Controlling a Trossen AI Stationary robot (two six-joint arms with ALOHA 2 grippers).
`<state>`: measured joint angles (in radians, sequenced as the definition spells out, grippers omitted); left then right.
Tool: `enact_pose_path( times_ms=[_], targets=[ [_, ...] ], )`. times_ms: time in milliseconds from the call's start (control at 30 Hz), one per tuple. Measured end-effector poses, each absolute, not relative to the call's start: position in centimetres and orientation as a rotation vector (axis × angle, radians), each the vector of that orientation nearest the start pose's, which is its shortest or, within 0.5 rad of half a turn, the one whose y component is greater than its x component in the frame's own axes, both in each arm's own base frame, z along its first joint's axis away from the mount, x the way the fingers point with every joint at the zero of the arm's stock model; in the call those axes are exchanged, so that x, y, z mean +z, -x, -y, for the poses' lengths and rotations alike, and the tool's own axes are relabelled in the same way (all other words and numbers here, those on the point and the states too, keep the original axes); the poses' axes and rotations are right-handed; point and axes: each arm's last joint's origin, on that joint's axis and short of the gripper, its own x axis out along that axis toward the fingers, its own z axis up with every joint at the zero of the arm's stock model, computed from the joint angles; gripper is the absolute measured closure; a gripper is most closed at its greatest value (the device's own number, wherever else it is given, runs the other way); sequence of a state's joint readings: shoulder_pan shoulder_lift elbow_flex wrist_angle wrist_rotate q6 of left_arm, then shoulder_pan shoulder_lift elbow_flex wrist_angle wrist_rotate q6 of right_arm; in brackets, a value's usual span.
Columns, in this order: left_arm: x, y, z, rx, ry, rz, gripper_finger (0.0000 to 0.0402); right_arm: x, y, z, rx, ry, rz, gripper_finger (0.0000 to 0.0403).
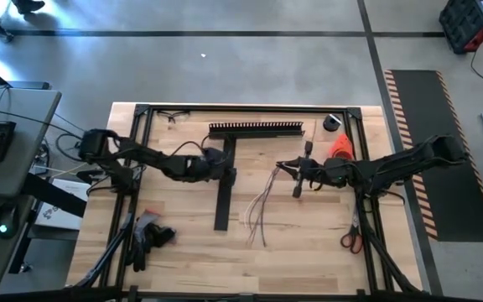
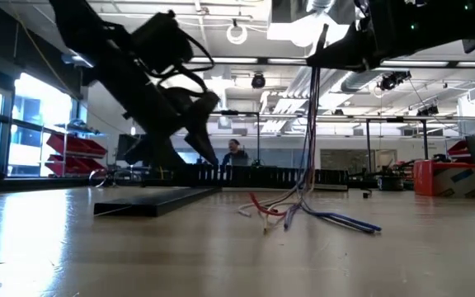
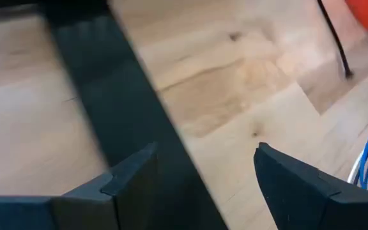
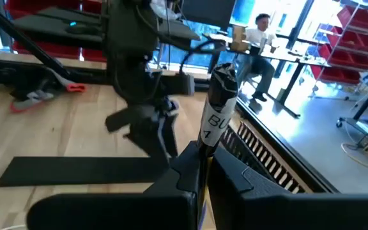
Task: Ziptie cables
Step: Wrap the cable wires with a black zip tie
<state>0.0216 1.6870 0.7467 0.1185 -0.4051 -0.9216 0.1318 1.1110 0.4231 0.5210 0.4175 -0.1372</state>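
Wooden table [image 1: 309, 252], cables [image 1: 262, 210], glass-walled workshop

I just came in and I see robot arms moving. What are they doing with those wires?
The right claw is shut on one end of a bunch of thin wires and holds it up, so the wires hang down and their loose ends trail on the wooden table. The left claw is open, with nothing in it, just over a long black strip lying flat on the table. The wires are not tied together yet.
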Motion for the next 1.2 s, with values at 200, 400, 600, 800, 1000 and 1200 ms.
enact_pose_path(
  times_ms=[200,400,600,800,1000,1200],
  targets=[
    [13.8,-33.3,-2.0,0.79,0.516,-0.754,0.0164,21.6,-22.3,-1.8,-0.27,0.202,-0.169,0.0403],
    [15.5,-34.6,-2.2,0.881,0.428,-0.837,0.0161,21.4,-22.4,-1.8,-0.26,0.207,-0.178,0.0403],
    [15.4,-34.3,-2.0,0.871,0.488,-0.886,0.011,21.4,-22.4,-1.9,-0.218,0.204,-0.176,0.0403],
    [15.3,-34.1,-2.1,0.929,0.532,-0.87,0.007,21.4,-22.4,-1.9,-0.211,0.228,-0.178,0.0403],
    [13.4,-34.4,-1.4,1.013,0.54,-0.852,0.0067,21.4,-22.4,-2.0,-0.188,0.227,-0.176,0.0403],
    [11.0,-34.9,-1.3,1.074,0.526,-0.841,0.0067,21.5,-22.4,-2.1,-0.169,0.223,-0.17,0.0403]
  ],
)
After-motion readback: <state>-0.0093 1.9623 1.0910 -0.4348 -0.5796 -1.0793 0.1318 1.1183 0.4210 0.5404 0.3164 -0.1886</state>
